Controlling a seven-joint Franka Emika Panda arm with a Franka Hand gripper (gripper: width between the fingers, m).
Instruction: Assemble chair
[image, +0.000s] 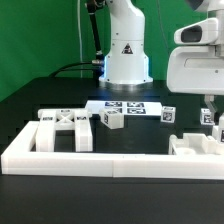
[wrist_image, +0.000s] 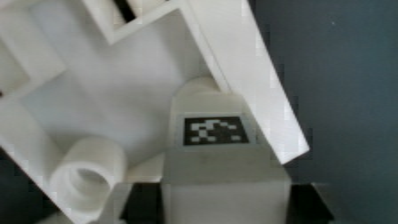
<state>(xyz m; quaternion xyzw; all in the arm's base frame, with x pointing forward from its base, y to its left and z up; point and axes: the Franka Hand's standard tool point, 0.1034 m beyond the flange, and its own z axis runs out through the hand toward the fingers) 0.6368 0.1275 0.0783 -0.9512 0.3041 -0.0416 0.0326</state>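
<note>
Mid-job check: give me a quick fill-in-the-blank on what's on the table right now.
1. The X-braced frame lies toward the exterior view's ___ side.
2. The gripper is ___ on a white tagged piece.
3. The table surface is ___ in colour.
Missing words: left; shut; black.

Robotics lab, pretty clearly
Green backdrop (image: 40, 30), white Franka arm base (image: 125, 50) standing on a black desk (image: 30, 100), tag-covered marker board (image: 128, 107) lying flat.
</note>
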